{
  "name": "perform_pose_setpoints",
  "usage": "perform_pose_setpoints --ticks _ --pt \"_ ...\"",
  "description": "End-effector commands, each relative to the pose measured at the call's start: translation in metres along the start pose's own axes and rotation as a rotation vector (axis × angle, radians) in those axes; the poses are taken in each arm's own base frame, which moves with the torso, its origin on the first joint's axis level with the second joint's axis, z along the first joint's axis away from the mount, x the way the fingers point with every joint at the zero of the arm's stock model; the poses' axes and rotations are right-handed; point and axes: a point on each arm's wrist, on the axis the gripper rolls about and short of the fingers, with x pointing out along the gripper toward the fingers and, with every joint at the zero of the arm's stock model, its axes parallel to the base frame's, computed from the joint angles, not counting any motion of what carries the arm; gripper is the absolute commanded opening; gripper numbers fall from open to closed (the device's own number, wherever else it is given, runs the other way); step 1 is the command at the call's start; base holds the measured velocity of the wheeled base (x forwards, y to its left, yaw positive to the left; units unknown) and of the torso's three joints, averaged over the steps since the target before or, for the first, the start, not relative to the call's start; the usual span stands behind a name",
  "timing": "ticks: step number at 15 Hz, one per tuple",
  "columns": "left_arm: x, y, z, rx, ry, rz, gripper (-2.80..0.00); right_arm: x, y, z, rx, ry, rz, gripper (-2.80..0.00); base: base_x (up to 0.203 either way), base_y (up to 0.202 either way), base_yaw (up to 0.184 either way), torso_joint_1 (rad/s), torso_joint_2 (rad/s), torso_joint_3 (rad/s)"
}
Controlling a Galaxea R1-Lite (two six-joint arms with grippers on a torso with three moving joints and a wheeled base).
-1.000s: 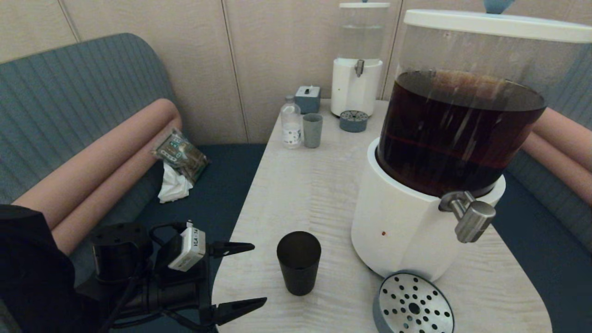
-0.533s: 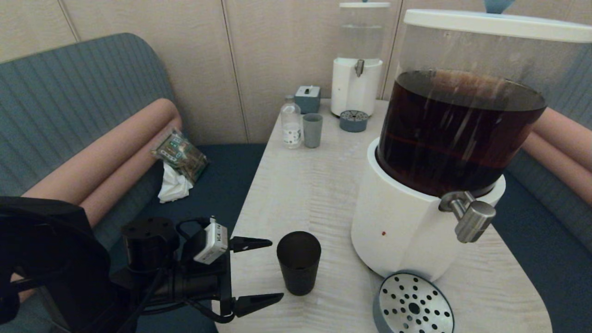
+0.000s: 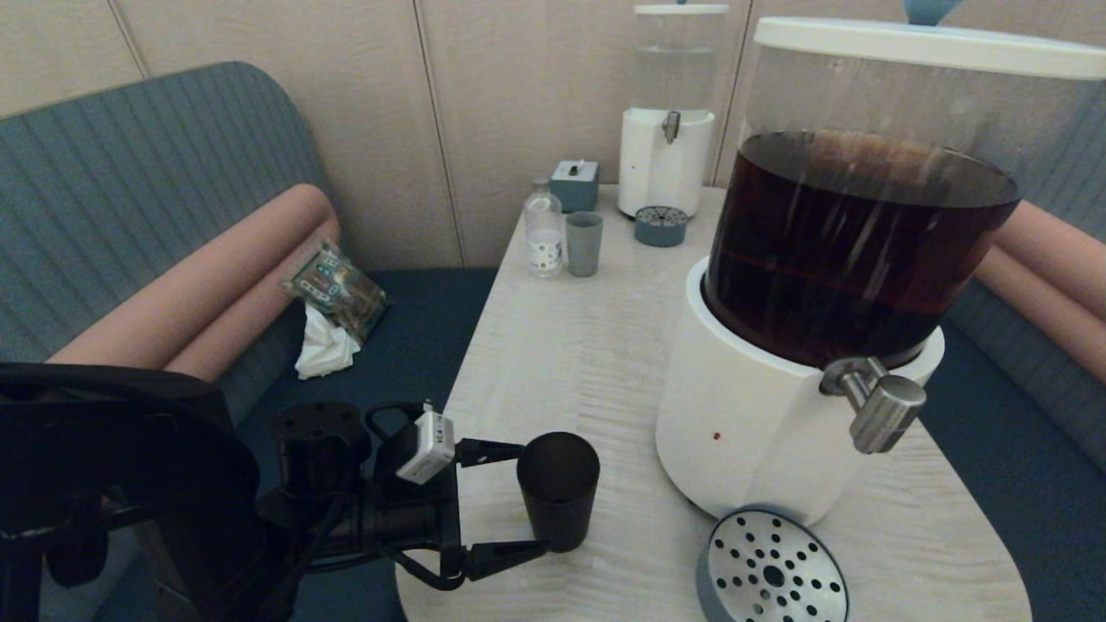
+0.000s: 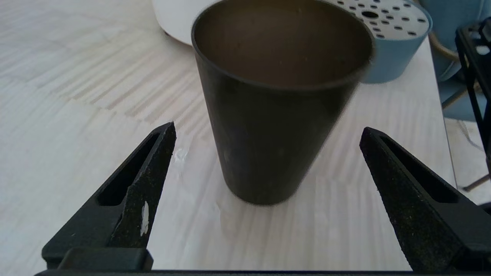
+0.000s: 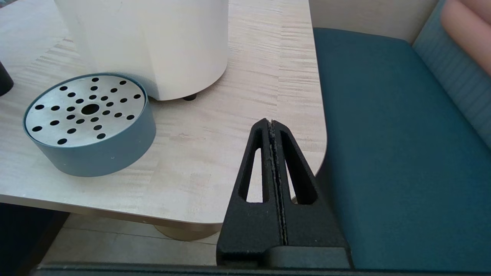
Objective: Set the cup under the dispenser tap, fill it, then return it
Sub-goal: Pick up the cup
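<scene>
The black cup (image 3: 560, 491) stands upright and empty on the pale table (image 3: 570, 363), left of the big dispenser (image 3: 752, 423) of dark brown liquid. The steel dispenser tap (image 3: 877, 404) juts out over the table's front right, apart from the cup. My left gripper (image 3: 534, 498) comes in from the left, open wide. Its fingertips just reach either side of the cup (image 4: 276, 115), with a gap on both sides. In the left wrist view the left gripper (image 4: 267, 127) frames the cup. My right gripper (image 5: 271, 122) is shut and empty, parked off the table's front right corner.
A round blue drip tray (image 3: 772, 570) with a perforated steel top sits in front of the dispenser's base. At the back stand a smaller clear dispenser (image 3: 665, 155), a grey-green tumbler (image 3: 584, 244), a bottle (image 3: 543, 231) and a small box (image 3: 575, 184). Benches flank the table.
My left arm has moved right towards the cup, from well short of it to having its open fingertips at the cup's sides. The cup has not moved.
</scene>
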Motion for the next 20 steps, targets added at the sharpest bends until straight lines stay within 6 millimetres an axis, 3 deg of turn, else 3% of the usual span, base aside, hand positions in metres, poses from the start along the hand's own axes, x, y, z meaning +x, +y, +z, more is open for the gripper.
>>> perform_pose_setpoints --ticks 1,12,16,18,20 --pt "0.006 0.002 -0.001 0.007 -0.010 -0.012 0.00 0.000 0.000 -0.001 -0.001 0.002 0.000 -2.80 0.000 0.000 0.000 0.000 0.00 0.000" --pt "0.042 0.015 -0.006 0.023 -0.043 -0.026 0.00 0.000 0.000 -0.001 0.000 0.002 0.000 -2.80 0.000 0.000 0.000 0.000 0.00 0.000" --pt "0.045 0.014 -0.004 0.027 -0.052 -0.014 0.00 0.000 0.000 -0.001 0.000 0.002 0.000 -2.80 0.000 0.000 0.000 0.000 0.00 0.000" --pt "0.044 0.013 -0.003 0.011 -0.053 -0.012 -2.80 0.000 0.000 -0.001 0.000 0.002 0.000 -2.80 0.000 0.000 0.000 0.000 0.00 0.000" --pt "0.042 0.010 -0.004 0.001 -0.045 -0.014 -2.80 0.000 0.000 -0.001 0.000 0.002 0.000 -2.80 0.000 0.000 0.000 0.000 0.00 0.000"
